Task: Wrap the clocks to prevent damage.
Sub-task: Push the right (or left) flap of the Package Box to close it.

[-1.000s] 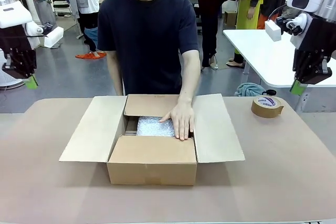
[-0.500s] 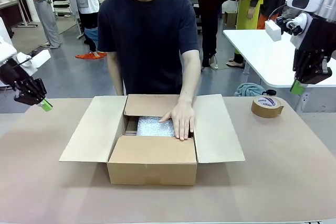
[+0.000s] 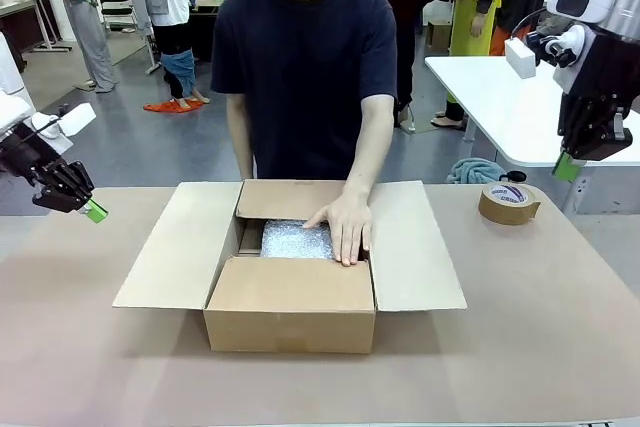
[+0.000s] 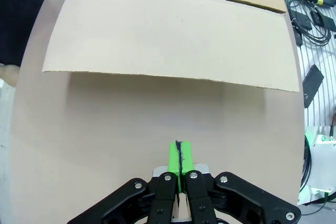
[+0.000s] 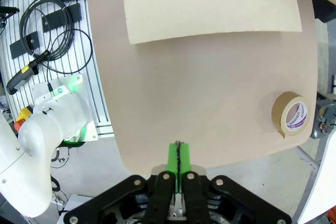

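A person (image 3: 305, 67) stands at the far edge of the table (image 3: 560, 347). At the table's middle sits an open cardboard box (image 3: 290, 312), its side flaps spread out. Inside the box lies a bundle in bubble wrap (image 3: 292, 240). It is silvery and bumpy, and what is within cannot be seen. The person's hand (image 3: 342, 229) rests flat on it. Near the far right corner lies a brown tape roll (image 3: 508, 203). Its core has purple print, too small to read. The left gripper (image 3: 93, 211) hangs over the left edge, its pads pressed together on nothing. The right gripper (image 3: 566, 167) is also closed and empty, and is high beyond the far right corner.
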{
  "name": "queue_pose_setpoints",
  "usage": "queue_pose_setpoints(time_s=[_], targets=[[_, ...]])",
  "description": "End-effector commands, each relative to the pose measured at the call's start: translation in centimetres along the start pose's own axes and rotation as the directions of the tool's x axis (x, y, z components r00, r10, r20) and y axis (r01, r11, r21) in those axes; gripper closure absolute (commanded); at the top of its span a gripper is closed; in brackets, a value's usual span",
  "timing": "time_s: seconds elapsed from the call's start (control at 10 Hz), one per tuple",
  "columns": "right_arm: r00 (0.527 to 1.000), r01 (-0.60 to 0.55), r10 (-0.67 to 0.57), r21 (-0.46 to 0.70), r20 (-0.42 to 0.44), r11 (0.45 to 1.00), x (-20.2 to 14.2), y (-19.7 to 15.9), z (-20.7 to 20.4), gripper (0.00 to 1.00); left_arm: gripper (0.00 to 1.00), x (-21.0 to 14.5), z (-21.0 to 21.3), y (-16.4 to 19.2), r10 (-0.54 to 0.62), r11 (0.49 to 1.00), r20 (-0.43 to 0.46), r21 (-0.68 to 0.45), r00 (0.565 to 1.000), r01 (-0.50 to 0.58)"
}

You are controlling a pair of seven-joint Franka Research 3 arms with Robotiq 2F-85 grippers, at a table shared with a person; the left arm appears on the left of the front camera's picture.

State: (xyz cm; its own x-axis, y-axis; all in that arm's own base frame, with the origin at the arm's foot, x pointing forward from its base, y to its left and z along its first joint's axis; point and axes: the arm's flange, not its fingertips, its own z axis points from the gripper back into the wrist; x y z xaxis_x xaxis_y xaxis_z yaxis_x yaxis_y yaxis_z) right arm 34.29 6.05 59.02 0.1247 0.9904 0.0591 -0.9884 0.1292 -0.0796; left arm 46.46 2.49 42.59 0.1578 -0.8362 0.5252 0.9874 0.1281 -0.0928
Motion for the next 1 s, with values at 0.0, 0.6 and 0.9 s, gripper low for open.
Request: queue_pose_setpoints(time_s=[0.0,0.6,0.9], targets=[[1.000,0.008,-0.008,0.006,0.011,1.000,0.1,0.1,-0.1,0.99,1.00,-0.5,0.1,0.5,0.008,1.000,0.007,0.000,1.000,-0.008],[1.000,0.008,-0.008,0.006,0.011,1.000,0.1,0.1,-0.1,0.99,1.00,-2.6,-3.5,3.2,0.101,0.993,0.187,-0.085,0.977,-0.087],[1.000,0.008,-0.008,0.006,0.011,1.000,0.1,0.1,-0.1,0.99,1.00,-3.7,-5.6,3.4,0.040,0.991,0.333,-0.134,0.942,0.005]])
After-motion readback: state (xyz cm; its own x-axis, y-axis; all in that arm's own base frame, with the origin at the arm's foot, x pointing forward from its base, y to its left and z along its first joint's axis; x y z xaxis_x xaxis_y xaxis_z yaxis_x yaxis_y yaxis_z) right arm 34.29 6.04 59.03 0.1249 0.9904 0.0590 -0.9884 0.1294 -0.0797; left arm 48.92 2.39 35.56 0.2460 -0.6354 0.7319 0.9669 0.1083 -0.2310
